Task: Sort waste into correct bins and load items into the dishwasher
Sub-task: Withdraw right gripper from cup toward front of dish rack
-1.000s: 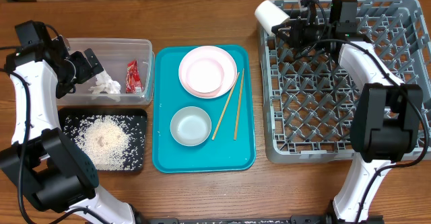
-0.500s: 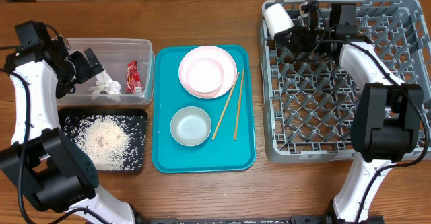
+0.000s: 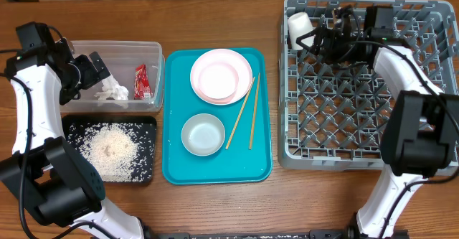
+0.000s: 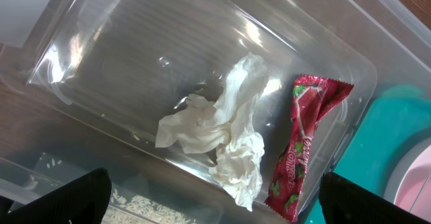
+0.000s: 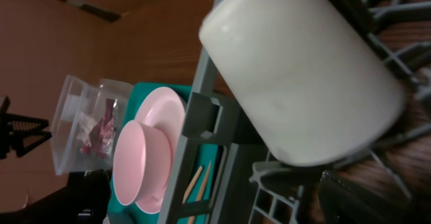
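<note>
Right hand point(image 3: 318, 38) spread wide beside the white cup point(image 3: 299, 26) in the rack point(image 3: 358, 131); left hand point(image 3: 97, 72) spread, empty, over tub point(image 3: 154, 49).

The white cup point(image 3: 299, 28) is seen in the far-left corner of the grey dish rack point(image 3: 358, 124). A crumpled tissue point(image 3: 112, 90) and a red wrapper point(image 3: 141, 81) are kept in the clear tub point(image 3: 156, 59); rice point(image 3: 109, 149) is spread on the black tray point(image 3: 147, 131). A pink bowl point(image 3: 217, 80) is set on the pink plate point(image 3: 244, 65), near a grey-white bowl point(image 3: 203, 134) and two chopsticks point(image 3: 242, 112).

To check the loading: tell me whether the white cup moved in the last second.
Yes. The white cup moved right, farther from the teal tray, into a corner of the dish rack.
</note>
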### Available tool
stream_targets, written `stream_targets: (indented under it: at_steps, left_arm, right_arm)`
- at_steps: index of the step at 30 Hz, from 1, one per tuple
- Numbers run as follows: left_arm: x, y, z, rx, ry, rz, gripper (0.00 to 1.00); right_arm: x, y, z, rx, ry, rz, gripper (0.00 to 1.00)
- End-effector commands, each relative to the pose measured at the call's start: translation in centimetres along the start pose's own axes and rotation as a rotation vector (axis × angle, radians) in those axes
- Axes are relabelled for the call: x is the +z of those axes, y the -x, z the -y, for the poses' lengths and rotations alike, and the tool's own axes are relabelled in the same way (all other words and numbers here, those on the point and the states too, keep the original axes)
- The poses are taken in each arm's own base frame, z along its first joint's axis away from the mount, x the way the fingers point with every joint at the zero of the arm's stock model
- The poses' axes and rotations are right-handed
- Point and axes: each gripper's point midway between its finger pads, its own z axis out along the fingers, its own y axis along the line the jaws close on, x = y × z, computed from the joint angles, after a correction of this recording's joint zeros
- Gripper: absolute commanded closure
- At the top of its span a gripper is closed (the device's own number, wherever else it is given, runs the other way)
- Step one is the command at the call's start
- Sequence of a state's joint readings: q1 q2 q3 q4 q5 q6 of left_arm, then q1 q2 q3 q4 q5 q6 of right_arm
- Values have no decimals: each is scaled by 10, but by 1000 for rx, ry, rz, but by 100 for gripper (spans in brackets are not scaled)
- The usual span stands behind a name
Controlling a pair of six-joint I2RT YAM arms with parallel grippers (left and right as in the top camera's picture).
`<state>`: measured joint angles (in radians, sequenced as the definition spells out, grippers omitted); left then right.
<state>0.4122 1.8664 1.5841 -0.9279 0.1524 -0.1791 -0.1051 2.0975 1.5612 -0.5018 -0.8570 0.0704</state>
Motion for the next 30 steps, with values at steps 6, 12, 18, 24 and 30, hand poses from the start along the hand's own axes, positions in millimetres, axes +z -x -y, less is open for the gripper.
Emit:
stream_targets:
  at_steps: [6, 12, 18, 24, 30]
  left_arm:
    - [-17, 8, 6, 33, -4, 46, 0]
    - [-17, 8, 6, 33, -4, 46, 0]
    - [-17, 8, 6, 33, -5, 46, 0]
    - [-17, 8, 6, 33, -5, 46, 0]
    - [-17, 8, 6, 33, -5, 46, 0]
  right_arm:
    - [-57, 9, -31, -29, -243, 52, 0]
    - [-56, -21, -38, -42, -479, -37, 0]
    - [-22, -53, -63, -162, -644, -124, 0]
    - [-1, -70, -85, -261, -686, -157, 0]
    - [-7, -68, -76, -187, -735, -127, 31]
